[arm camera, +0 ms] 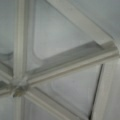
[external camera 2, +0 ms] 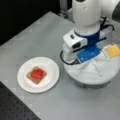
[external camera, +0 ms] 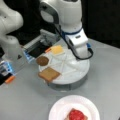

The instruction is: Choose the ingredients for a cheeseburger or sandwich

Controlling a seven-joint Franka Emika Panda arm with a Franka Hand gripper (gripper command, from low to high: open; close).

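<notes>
Grey tabletop (external camera: pixel 22 100) everywhere, dark backdrop behind it, pretty bare setup. Sitting on it is a round white divided tray (external camera: pixel 75 72) with raised ribs splitting it into wedges, and near it a white paper plate (external camera 2: pixel 51 75).

On the plate there's already a toast square (external camera 2: pixel 30 76) with a red disc (external camera 2: pixel 38 73) lying on top, so the sandwich is started. Left on the tray: a yellow cheese square (external camera: pixel 57 49), a dark brown patty disc (external camera: pixel 42 60) and a second toast square (external camera: pixel 49 74) hanging a bit over the tray's rim. I don't see any green leaf piece in these shots.

The arm's wrist (external camera: pixel 78 43) hangs low over the tray, on a front view's right of the cheese. The gripper itself doesn't show; the arm body hides it in both front views, and the wrist view only shows the tray ribs (arm camera: pixel 72 60) and bare wedges close up, no fingers. So can't tell if it's spread or closed, or pinching anything.

My guess on handling: these pieces look thin, light and fairly stiff, lying flat, so there's not much to grab. Pinching across opposite edges seems the way, and the overhanging toast edge looks easiest.
</notes>
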